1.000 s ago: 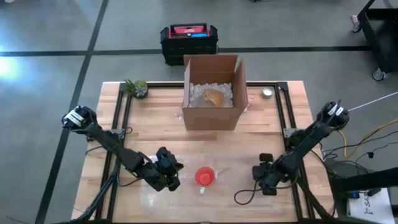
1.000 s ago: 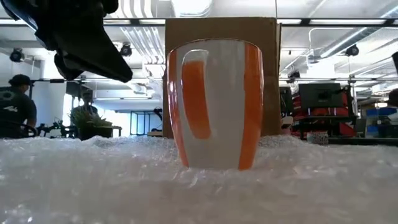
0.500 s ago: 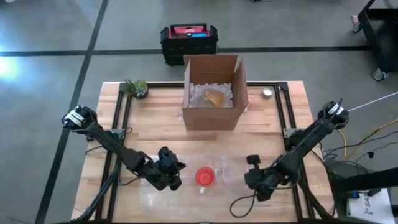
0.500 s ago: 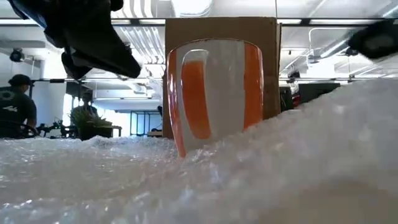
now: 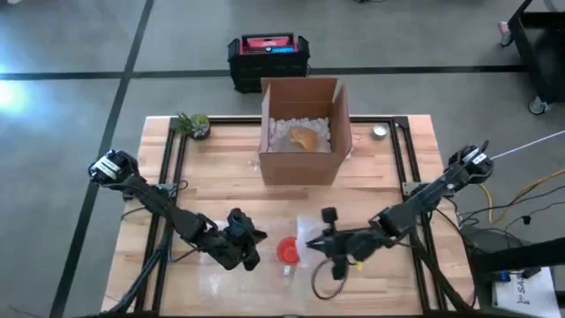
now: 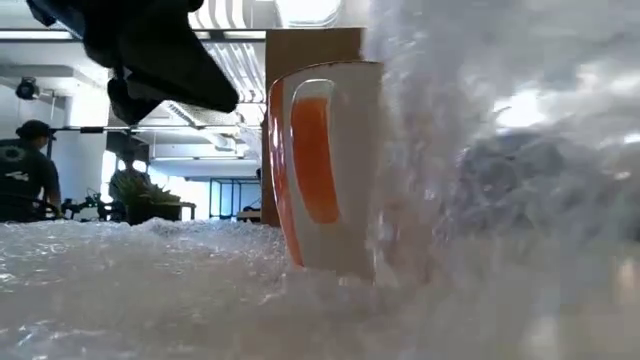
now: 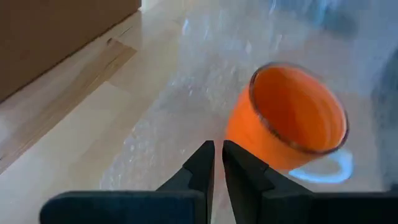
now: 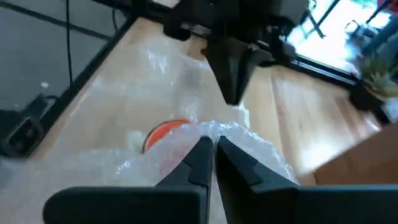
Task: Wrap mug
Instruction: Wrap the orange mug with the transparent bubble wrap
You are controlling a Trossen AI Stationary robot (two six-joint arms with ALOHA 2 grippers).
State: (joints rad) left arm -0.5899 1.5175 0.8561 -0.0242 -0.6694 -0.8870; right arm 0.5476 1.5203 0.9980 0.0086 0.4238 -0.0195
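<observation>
We are working at a wooden table point(image 5: 221, 177) with an open cardboard box point(image 5: 300, 131) standing toward its far side, white filler and a tan item lying inside it, presumably waiting to take the finished parcel. A sheet of bubble wrap point(image 6: 150, 290) is lying across the near part of the table, and the orange-and-white mug point(image 5: 290, 251) is standing upright on it, roughly midway between our two arms, so the sheet can be folded up around it from either side.

Our right gripper point(image 5: 318, 242) is reaching in low from the right, just beside the mug. Its fingers point(image 8: 199, 163) are pinched together on an edge of the wrap, and we are holding that flap up against the mug's right side; in the low view the raised plastic is veiling that half of the mug while the handle side is showing bare. We judge this to be the first fold, with the wrap not yet over the rim.

Our left gripper point(image 5: 250, 237) is hanging just left of the mug, above the sheet. Its fingers point(image 7: 198, 171) are nearly closed, only a thin slit between them, and gripping nothing; we read it as standing by to steady the mug or take the opposite edge.

A small potted plant point(image 5: 195, 124) is sitting at the table's far left corner, and a black-and-red case point(image 5: 268, 58) is resting on the floor beyond.
</observation>
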